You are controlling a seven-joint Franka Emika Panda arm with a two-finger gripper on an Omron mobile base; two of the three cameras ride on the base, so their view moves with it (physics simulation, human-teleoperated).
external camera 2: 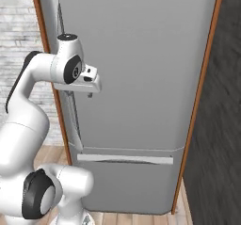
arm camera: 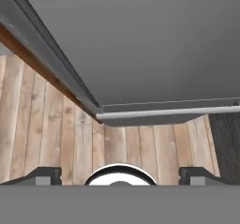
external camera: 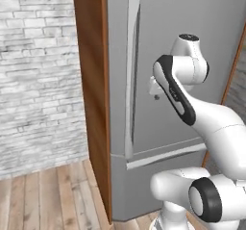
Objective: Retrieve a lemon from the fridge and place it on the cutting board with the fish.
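Note:
The grey fridge (external camera: 192,41) (external camera 2: 141,68) stands shut in front of me, its door (arm camera: 140,40) filling the top of the hand view. Its long vertical handle (external camera: 132,80) runs down the door's left side. My gripper (external camera: 154,93) (external camera 2: 92,91) (arm camera: 121,174) hangs close in front of the door, just right of the handle, pointing down at the floor. It is open and holds nothing; the fingertips (arm camera: 47,175) stand wide apart. The lemon, the cutting board and the fish are out of view.
The lower drawer (external camera 2: 127,186) has a pale horizontal bar (external camera 2: 124,159) (arm camera: 164,113). Brown wood panels (external camera: 93,80) (external camera 2: 202,101) flank the fridge. A white brick wall (external camera: 38,70) is at the left, a dark wall (external camera 2: 221,125) at the right, over a plank floor (external camera: 48,200).

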